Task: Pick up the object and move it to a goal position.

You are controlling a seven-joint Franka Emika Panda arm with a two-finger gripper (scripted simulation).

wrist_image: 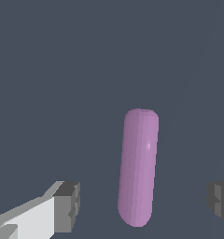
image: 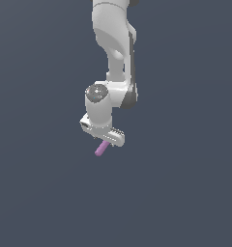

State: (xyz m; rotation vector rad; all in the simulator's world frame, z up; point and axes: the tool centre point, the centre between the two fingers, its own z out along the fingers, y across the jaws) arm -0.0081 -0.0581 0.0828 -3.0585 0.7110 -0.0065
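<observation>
Arm: a white Franka arm point(image: 115, 53) reaches down from the top of the exterior view, its wrist joint bent so that the hand points downward.

Hand: the hand point(image: 107, 140) sits at the arm's lower end, a pale bar set slanting in the exterior view. In the wrist view its two dark grey fingertips point(wrist_image: 67, 205) stand wide apart, one on each side of the object, with open space between each pad and the object. So the hand is spread and grips nothing.

Object: the light-purple capsule point(wrist_image: 138, 167) with rounded ends lies between the fingers, nearer the middle of the gap than either pad. In the exterior view the capsule point(image: 101, 148) pokes out just below the hand, slanting down toward the exterior view's left; its upper end is hidden behind the hand.

Contact: neither pad appears to touch the capsule in the wrist view.

Surface: a plain dark blue-grey ground fills both views; whether the capsule rests on it is hard to tell, since no shadow or edge shows.
</observation>
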